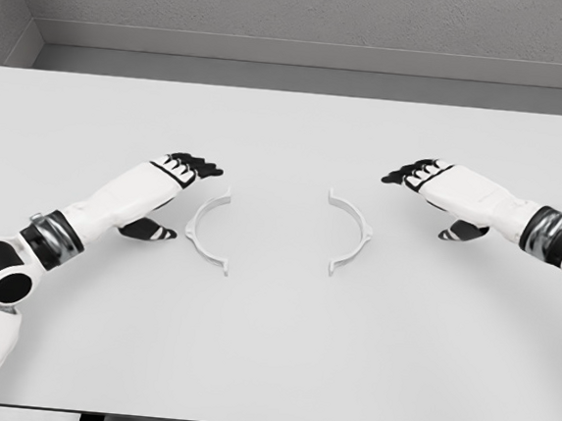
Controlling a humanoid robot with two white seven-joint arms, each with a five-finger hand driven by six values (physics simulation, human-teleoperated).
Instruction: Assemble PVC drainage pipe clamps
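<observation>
Two white half-ring clamp pieces lie flat on the white table (268, 357), their open sides facing each other. The left clamp half (203, 231) sits just right of my left hand (180, 187), whose black-tipped fingers are spread above the table and hold nothing; its thumb rests near the piece's outer curve. The right clamp half (352, 233) lies left of my right hand (430, 189), which hovers a short way off with fingers extended and empty. A gap of table separates the two halves.
The table's far edge lies short of a grey wall (298, 15). The near edge runs along the bottom of the view.
</observation>
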